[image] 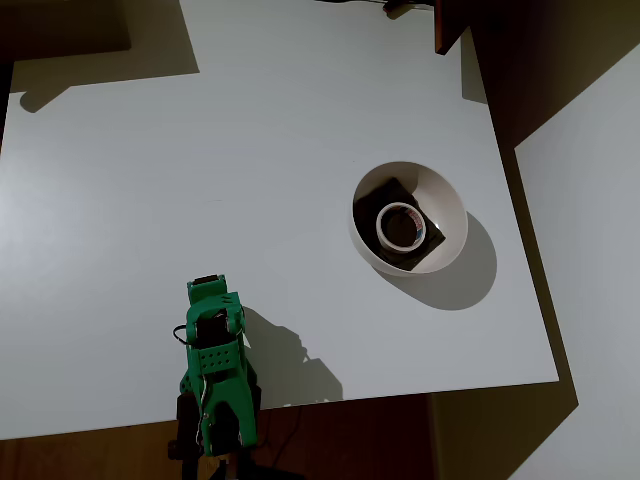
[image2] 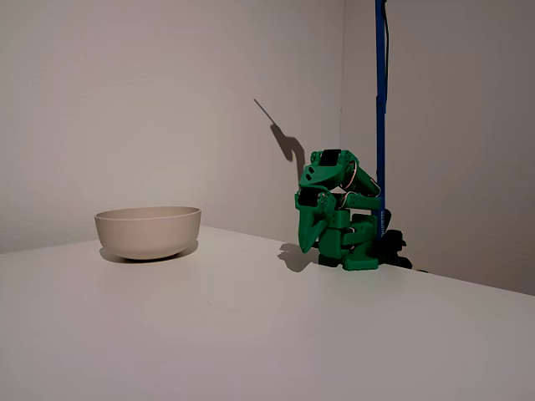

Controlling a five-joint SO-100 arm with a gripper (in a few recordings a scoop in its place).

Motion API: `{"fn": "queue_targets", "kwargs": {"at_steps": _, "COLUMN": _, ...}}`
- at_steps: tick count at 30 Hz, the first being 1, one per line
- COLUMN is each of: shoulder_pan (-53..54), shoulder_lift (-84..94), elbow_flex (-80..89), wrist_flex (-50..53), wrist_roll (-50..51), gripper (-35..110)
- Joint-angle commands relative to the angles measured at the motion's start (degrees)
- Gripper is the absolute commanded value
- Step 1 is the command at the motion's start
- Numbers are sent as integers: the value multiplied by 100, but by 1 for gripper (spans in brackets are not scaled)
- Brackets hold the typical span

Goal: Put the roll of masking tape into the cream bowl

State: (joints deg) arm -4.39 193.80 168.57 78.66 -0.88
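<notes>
Tape (image: 401, 226) inside bowl (image: 445, 195), seen overhead.

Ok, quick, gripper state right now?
Gripper: folded back at the arm's base, holding nothing; it is shut. Roll of masking tape lies in the cream bowl.

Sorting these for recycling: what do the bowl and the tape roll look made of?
Bowl: likely glazed ceramic or plastic; smooth, cream, with a soft sheen. Tape roll: paper masking tape, matte whitish, on what looks like a printed cardboard core.
</notes>
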Motion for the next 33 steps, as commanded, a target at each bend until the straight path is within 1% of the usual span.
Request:
{"fn": "queue_targets", "kwargs": {"at_steps": 1, "shoulder_pan": -26, "shoulder_lift": 44, "elbow_flex": -158, "wrist_flex": 62, "wrist_roll": -44, "gripper": -5}}
{"fn": "queue_targets", "kwargs": {"at_steps": 3, "shoulder_pan": -26, "shoulder_lift": 44, "elbow_flex": -158, "wrist_flex": 62, "wrist_roll": -44, "gripper": -2}}
{"fn": "queue_targets", "kwargs": {"at_steps": 20, "shoulder_pan": -26, "shoulder_lift": 44, "elbow_flex": -158, "wrist_flex": 62, "wrist_roll": -35, "gripper": -8}}
{"fn": "queue_targets", "kwargs": {"at_steps": 33, "shoulder_pan": -26, "shoulder_lift": 44, "elbow_flex": -158, "wrist_flex": 62, "wrist_roll": -35, "gripper": -8}}
